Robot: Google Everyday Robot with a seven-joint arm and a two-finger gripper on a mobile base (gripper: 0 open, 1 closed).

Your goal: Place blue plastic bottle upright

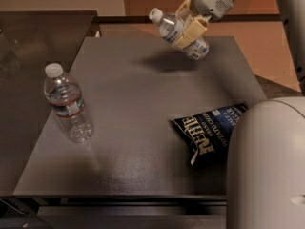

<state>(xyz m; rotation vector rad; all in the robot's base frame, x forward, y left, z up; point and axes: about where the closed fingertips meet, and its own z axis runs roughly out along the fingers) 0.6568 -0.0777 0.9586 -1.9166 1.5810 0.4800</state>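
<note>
At far left, a larger ribbed bottle (66,104) of clear plastic stands upright near the edge of the dark, faintly grained surface (133,104), with a white cap on top and a red-and-green band around its middle. It is not my job, and I judge it well enough apart to be left alone. Toward the far middle, my hand (187,25) is clamped across the blue plastic bottle (169,27), with cream-coloured fingers (191,31) pressing its slim, smooth body from both sides. The bottle hangs clear of the surface on a slant, white cap high and to the left, base low and to the right, and a soft shadow (167,61) lies beneath it. I grip it around the waist, by my reckoning, so that I can swing the base downward and stand it on its flat end. The thin clear wall looks as if it could give or slip under pressure. To the right, a dark blue chip bag (209,132) lies flat and crinkled near the right edge, its pale lettering facing up, well apart from the held bottle. At the right border, my own pale, rounded body (267,166) fills the foreground.
</note>
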